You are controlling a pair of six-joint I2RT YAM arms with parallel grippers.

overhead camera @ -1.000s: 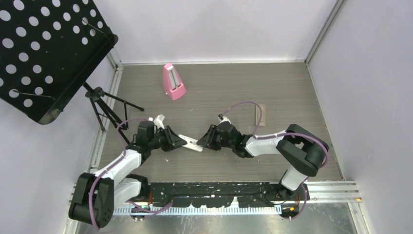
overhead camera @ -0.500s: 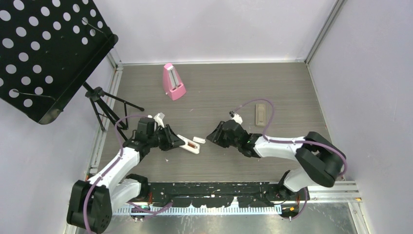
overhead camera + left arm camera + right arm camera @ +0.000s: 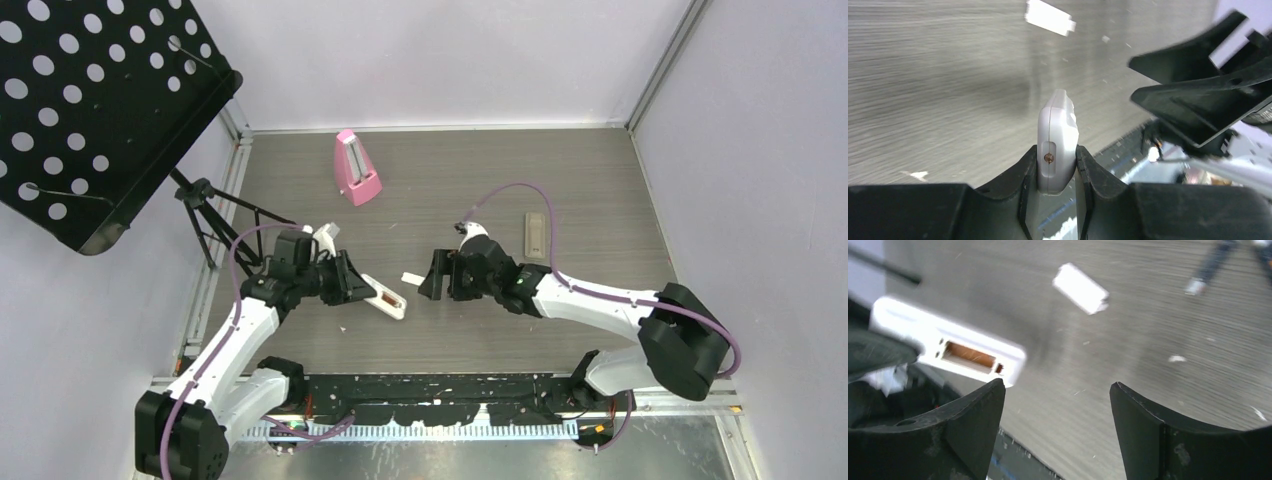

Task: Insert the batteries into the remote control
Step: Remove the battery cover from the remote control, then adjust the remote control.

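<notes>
My left gripper [image 3: 360,290] is shut on one end of the white remote control [image 3: 385,299], which it holds tilted just above the table. In the left wrist view, the remote [image 3: 1058,125] is edge-on between the fingers. Its battery compartment [image 3: 969,355] is uncovered and shows an orange-brown inside. A small white cover [image 3: 412,277] lies flat on the table between the two grippers. My right gripper [image 3: 432,277] is right of the cover, open, with nothing between its fingers [image 3: 1133,415]. The batteries are not in view.
A beige remote-like bar [image 3: 536,235] lies behind the right arm. A pink metronome [image 3: 356,168] stands at the back. A black perforated music stand [image 3: 100,110] on a tripod [image 3: 215,215] fills the left back corner. The table is walled at the back and on both sides.
The right gripper drew back from the remote's end with the white cover, then opened; the cover now lies on the table. The left arm pulled the remote slightly to the left.
</notes>
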